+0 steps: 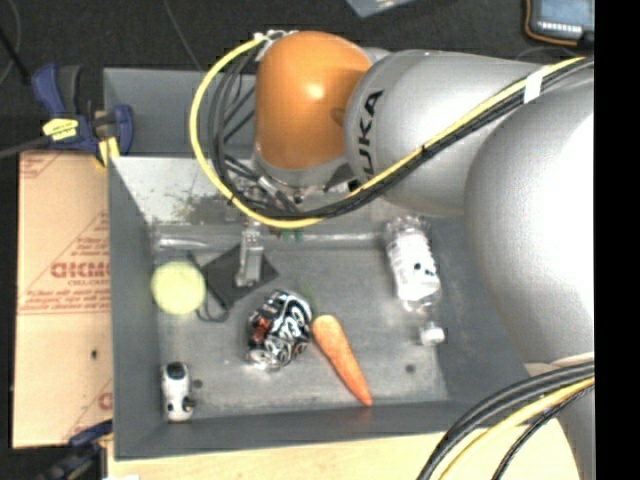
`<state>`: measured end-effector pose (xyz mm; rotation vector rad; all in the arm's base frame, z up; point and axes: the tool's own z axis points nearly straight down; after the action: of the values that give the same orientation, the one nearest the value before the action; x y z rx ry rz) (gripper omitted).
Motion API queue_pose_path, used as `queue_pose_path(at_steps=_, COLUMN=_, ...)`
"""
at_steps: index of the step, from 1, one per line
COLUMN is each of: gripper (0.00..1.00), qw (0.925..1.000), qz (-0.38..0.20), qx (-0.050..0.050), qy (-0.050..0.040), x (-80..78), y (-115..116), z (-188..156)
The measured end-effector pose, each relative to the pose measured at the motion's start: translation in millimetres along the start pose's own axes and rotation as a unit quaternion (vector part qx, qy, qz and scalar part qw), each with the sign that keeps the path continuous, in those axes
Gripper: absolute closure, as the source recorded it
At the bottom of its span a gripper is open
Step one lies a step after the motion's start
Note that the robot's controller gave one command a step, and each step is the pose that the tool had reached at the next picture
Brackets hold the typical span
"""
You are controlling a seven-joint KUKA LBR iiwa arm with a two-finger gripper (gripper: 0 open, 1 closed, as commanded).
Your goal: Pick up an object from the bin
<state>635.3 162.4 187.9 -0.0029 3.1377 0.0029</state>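
My gripper (250,266) hangs below the orange wrist cover over the left middle of the bin. Its tip stands over a flat black piece (217,281) that lies on the floor. Left of that piece and touching it rests a pale yellow-green ball (178,288). A crumpled black-and-white patterned thing (281,328) lies in front of the gripper, a little to the right. An orange carrot (343,360) lies slantwise against that thing's right side. Nothing shows in the gripper.
A clear plastic bottle (412,264) lies toward the right wall, with a small white bit (432,335) in front of it. A small white-and-black toy (176,391) stands in the front left corner. The arm covers the bin's back right.
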Motion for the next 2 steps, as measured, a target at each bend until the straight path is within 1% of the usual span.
queue_pose_path(at_steps=1, gripper=0.0, qw=0.999, qz=-0.044, qx=0.0, qy=-0.0008, x=-6.7, y=-25.0, z=70.0)
queue_pose_path(at_steps=2, gripper=0.0, qw=0.9963, qz=-0.086, qx=0.001, qy=-0.0004, x=-10.9, y=-53.0, z=119.6)
